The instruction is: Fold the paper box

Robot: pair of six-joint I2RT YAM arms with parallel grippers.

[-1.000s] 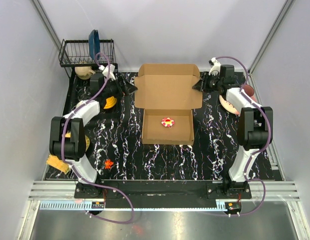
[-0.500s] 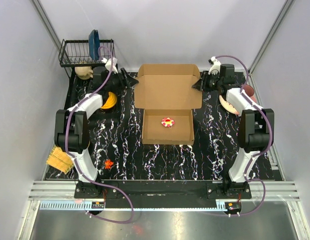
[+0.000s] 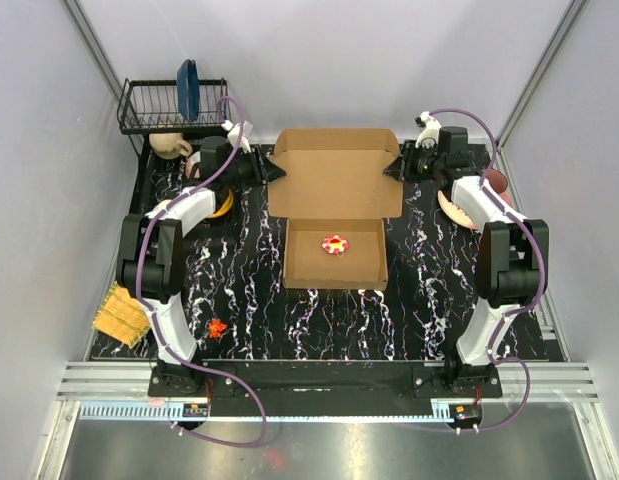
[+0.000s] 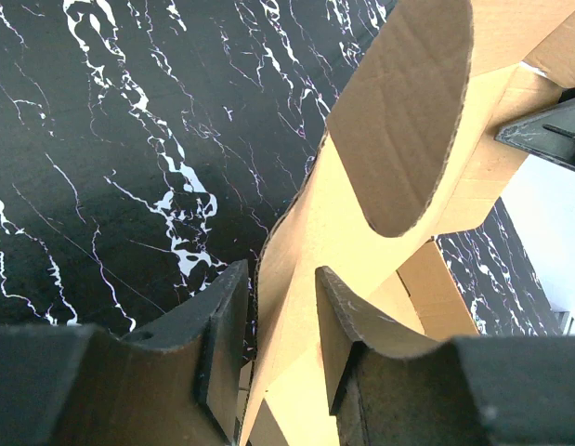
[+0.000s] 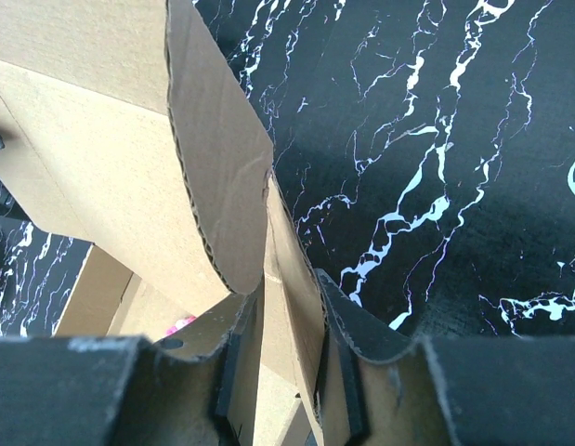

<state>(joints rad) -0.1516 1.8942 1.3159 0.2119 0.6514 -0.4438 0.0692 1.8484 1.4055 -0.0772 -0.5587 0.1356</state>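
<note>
Top external view: paper box [image 3: 335, 190] mid-frame, lid open; right gripper [image 3: 393, 170] open around flap at picture's right; left gripper [image 3: 277, 172] around opposite flap, grip impossible to tell.

Frame edges crop the paper box [image 4: 398, 121] — both wrist views.

The paper box [image 3: 335, 200] is plain, unprinted brown cardboard, a shade paler along its cut edges. The tabletop [image 3: 249, 300] is black with white marble-like veins. The small flower-shaped piece [image 3: 335, 243] in the box is red and pink with a yellow middle. The wire rack [image 3: 149, 118] is black, its plate [image 3: 188, 88] blue. The arms [image 3: 179, 210] are black and white, their cables [image 3: 225, 443] purple
</note>
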